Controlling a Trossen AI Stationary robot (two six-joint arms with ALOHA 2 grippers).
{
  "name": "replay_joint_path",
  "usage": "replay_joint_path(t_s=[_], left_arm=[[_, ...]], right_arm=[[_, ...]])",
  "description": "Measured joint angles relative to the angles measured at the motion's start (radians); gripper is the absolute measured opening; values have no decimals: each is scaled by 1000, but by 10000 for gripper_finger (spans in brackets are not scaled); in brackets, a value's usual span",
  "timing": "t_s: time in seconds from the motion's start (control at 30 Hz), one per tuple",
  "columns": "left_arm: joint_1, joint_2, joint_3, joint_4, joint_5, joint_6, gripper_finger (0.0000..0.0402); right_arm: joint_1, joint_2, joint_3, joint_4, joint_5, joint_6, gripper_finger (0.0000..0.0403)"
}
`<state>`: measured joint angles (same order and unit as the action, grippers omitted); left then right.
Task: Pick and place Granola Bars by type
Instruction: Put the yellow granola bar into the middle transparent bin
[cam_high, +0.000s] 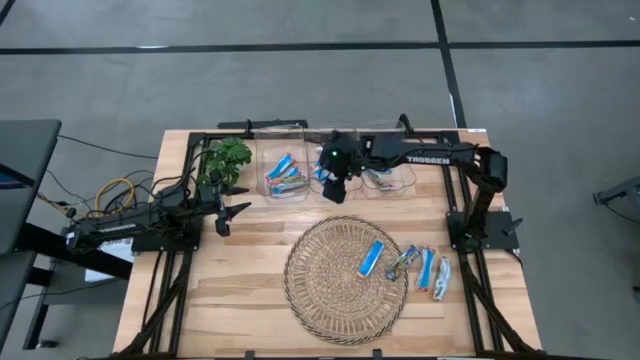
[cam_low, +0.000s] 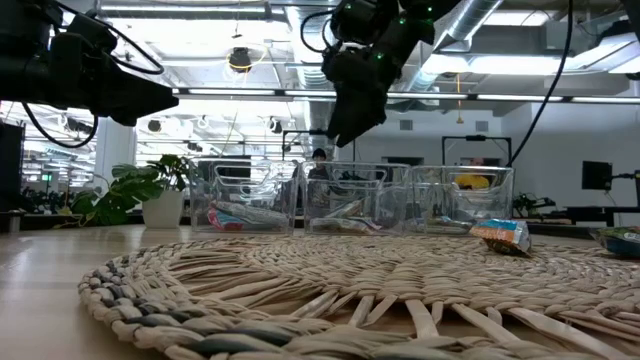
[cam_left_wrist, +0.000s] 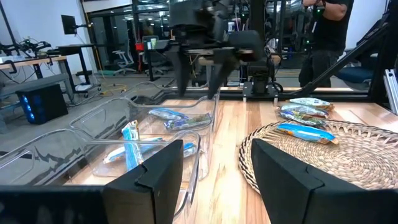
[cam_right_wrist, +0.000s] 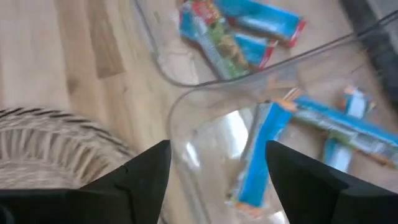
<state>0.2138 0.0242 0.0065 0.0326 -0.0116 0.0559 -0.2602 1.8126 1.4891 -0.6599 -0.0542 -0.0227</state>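
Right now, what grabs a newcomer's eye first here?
The round woven mat at the table's front, with a bright blue bar lying on it and more wrapped bars just off its right edge. Then the right gripper hanging with jaws open above the middle of three clear bins along the back edge. The left gripper waits at the left, near a potted plant.

Granola bars (cam_high: 284, 172): several flat in clear bins; blue one on mat, rest beside.
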Motion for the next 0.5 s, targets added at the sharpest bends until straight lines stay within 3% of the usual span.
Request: replay_joint_path(t_s=[0.37,0.5], left_arm=[[0,0,0,0,0,0,183],[0,0,0,0,0,0,183]], right_arm=[[103,-81,-1,-72,10,276,255],[177,-100,0,-113,101,409,255]])
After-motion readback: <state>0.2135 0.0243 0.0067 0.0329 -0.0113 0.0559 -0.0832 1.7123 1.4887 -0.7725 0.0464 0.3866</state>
